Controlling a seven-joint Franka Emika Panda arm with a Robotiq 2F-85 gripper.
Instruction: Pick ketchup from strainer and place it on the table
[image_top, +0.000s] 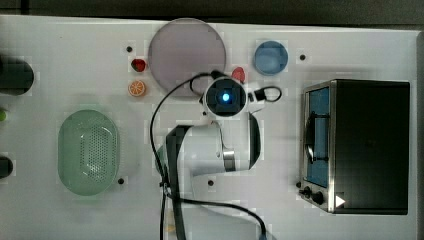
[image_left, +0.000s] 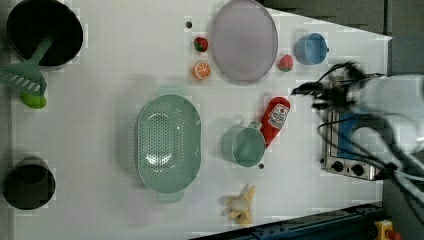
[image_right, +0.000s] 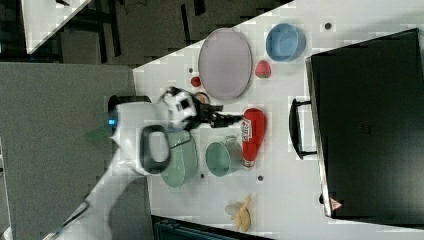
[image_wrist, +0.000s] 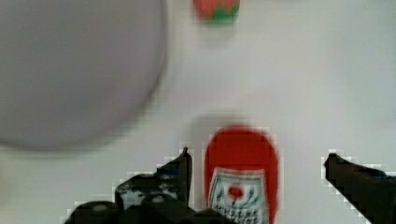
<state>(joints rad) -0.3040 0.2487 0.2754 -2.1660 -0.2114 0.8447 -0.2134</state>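
Note:
The ketchup (image_left: 275, 120) lies on its side on the white table (image_left: 100, 75), beside a teal cup (image_left: 243, 145), and also appears as a red bottle (image_right: 253, 132) in the right view. The pale green strainer (image_left: 168, 142) stands apart from it, with nothing inside; the top view shows its perforated bottom (image_top: 88, 151). My gripper (image_wrist: 259, 155) hangs open above the ketchup (image_wrist: 241, 172), its black fingers (image_wrist: 180, 170) spread wide to either side and not touching it. In the right view the gripper (image_right: 232, 120) sits at the bottle's base end.
A grey-lilac plate (image_top: 187, 51), a blue cup (image_top: 270, 57) and a toaster oven (image_top: 357, 145) stand around the arm (image_top: 226, 97). Two strawberries (image_left: 201, 44) (image_left: 285, 63), an orange slice (image_left: 201, 70) and a banana (image_left: 241, 202) lie about.

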